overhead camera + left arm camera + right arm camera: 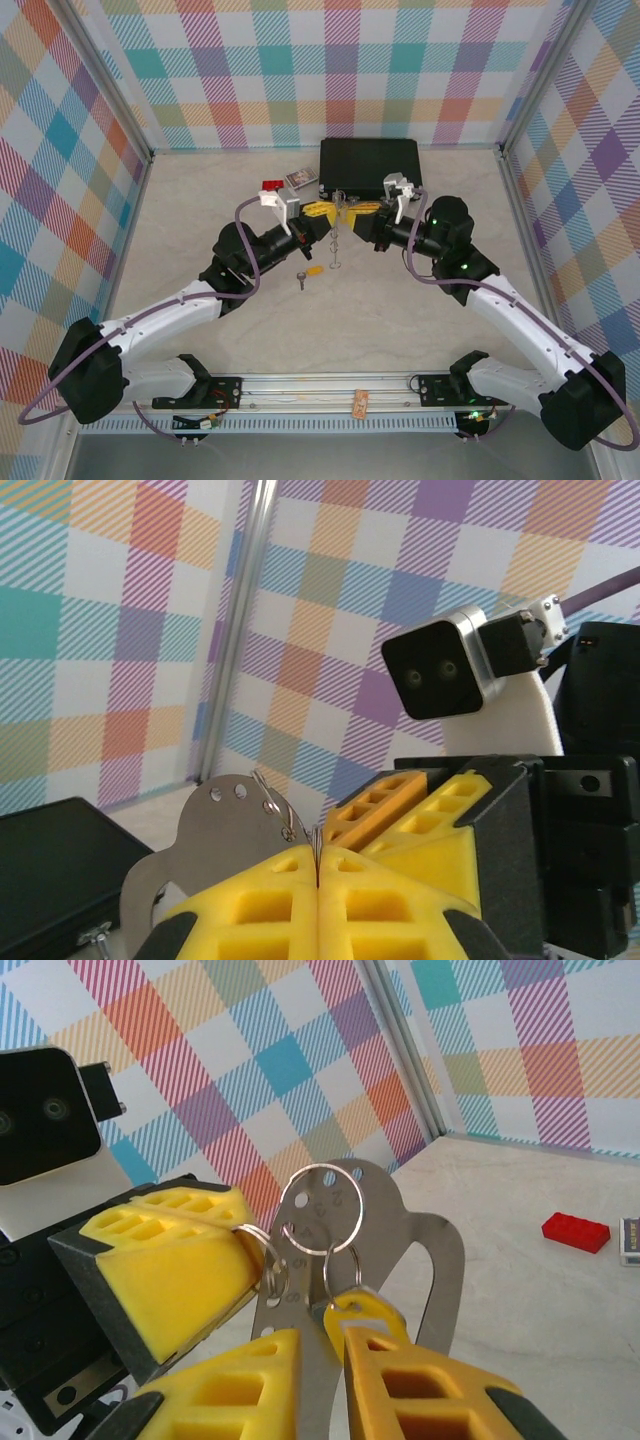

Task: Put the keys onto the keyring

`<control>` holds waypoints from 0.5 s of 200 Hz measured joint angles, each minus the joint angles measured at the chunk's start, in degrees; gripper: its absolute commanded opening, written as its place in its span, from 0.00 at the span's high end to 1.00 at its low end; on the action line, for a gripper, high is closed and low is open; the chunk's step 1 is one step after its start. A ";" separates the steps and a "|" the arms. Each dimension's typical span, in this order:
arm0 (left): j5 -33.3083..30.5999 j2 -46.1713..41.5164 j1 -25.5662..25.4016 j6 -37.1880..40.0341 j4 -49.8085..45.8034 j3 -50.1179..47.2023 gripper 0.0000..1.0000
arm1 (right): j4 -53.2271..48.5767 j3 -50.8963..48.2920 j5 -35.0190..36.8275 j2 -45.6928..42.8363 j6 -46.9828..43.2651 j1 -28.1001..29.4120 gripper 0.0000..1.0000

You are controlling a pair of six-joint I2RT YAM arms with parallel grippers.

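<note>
— The left gripper (317,875) is clamping shut on a thin ring (268,1260) of the keyring (200,825), holding it up above the table (200,220).
— And the right gripper (322,1360)?
— It is meeting the left one tip to tip. Its jaws are standing slightly apart around a small yellow tag (352,1308); I cannot tell whether they are pinching it.
— The keys?
— Both are lying on the table near the grippers, the silver key (300,281) just beside the yellow key (313,269).
</note>
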 measured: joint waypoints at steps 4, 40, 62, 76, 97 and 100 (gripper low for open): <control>0.17 0.17 0.00 -0.39 0.44 -0.09 1.00 | 0.11 0.00 -0.15 0.04 0.04 0.00 0.84; 2.36 2.60 0.66 -4.94 6.03 -0.94 1.00 | 1.51 0.00 -0.74 -0.02 1.09 0.00 0.85; 3.37 3.82 1.25 -7.26 9.01 -1.18 1.00 | 1.86 -0.02 -0.46 -0.63 1.33 0.00 0.85; 3.67 4.13 1.40 -8.39 10.08 -1.18 1.00 | 1.99 -0.09 -0.09 -1.44 1.33 0.00 0.86; 4.26 4.22 1.60 -9.44 11.54 -1.18 1.00 | 2.69 -0.24 -0.09 -2.36 1.33 0.00 0.86; 4.33 4.24 1.60 -9.53 11.74 -1.18 1.00 | 2.78 -0.24 -0.09 -2.36 1.36 0.00 0.86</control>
